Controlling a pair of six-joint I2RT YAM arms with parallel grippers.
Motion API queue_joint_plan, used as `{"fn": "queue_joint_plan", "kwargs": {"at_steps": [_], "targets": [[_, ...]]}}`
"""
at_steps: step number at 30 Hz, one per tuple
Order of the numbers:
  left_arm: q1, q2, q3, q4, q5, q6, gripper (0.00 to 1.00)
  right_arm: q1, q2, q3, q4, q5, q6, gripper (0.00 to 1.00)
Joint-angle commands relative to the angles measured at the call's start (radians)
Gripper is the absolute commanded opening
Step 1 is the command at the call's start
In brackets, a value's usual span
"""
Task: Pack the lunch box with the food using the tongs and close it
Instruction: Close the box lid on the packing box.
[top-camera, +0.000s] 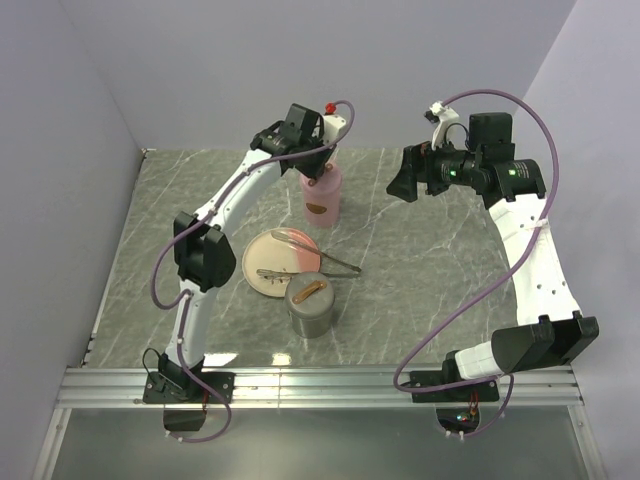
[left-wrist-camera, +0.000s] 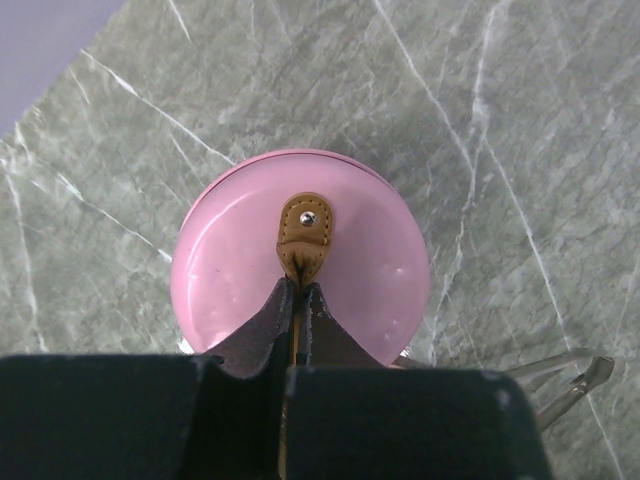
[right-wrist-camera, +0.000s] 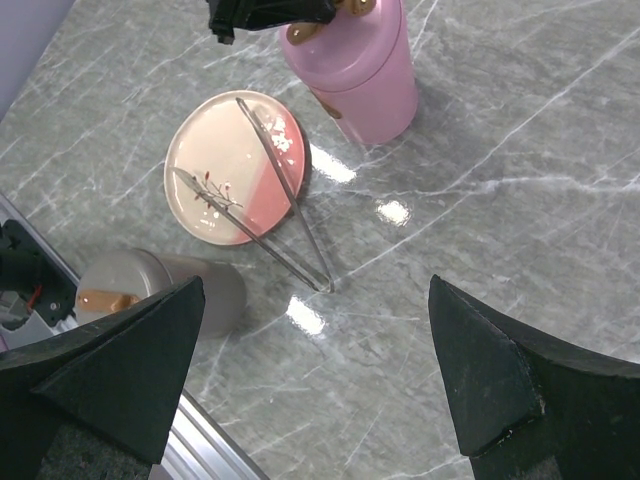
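L gripper is shut tight on tan tab at centre of the lid of pink tub, coming at it from above, fingers pinched w/ the tab between them. Tub stands upright at back of table, lid on; I read this as the lid-off step, packing not started. R gripper has jaws wide apart, nothing in them, hanging high over back-right of table, tilted down toward the middle. Tongs lie across plate, just near-side of pink tub. Key relation: in top view the long axis runs roughly L-R. The two free tips rest splayed on the plate, and the joined end sticks off the plate rim onto bare table, pointing to R arm's side. L gripper is a bit closer to the plate but busy. R is free and the joined end faces it, so R looks like the natural pick, approaching down and toward near-left. Grey tub w/ tan strap on its lid sits touching or just beside plate's near edge, so tight clearance there. Food: cant make out any chunks, only small marks on plate, too small to tell.
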Motion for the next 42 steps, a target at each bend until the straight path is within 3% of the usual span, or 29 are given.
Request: {"fn": "queue_joint_plan", "kwargs": {"at_steps": [1, 9, 17, 22, 26, 29, 42], "targets": [[0.029, 0.024, 0.049, 0.005, 0.054, -0.032, 0.00, -0.006, -0.021, -0.001, 0.013, -0.019, 0.006, 1.00], [0.041, 0.072, 0.070, -0.008, 0.083, -0.038, 0.00, -0.005, -0.017, -0.007, 0.011, -0.024, 0.006, 1.00], [0.018, 0.102, 0.055, -0.057, 0.022, 0.010, 0.01, -0.005, -0.005, -0.030, 0.005, -0.044, 0.003, 1.00], [0.030, 0.124, 0.052, -0.091, 0.091, -0.007, 0.03, -0.005, 0.006, -0.050, 0.024, -0.059, 0.011, 0.99], [0.032, 0.086, 0.000, -0.048, 0.111, -0.016, 0.20, -0.005, 0.011, -0.094, 0.076, -0.051, 0.029, 0.99], [0.032, 0.047, -0.006, -0.033, 0.127, -0.028, 0.27, -0.005, 0.026, -0.125, 0.132, -0.068, 0.063, 0.98], [0.063, -0.103, -0.025, 0.108, 0.184, -0.068, 0.44, 0.018, 0.089, -0.174, 0.409, -0.015, 0.150, 0.87]]}}
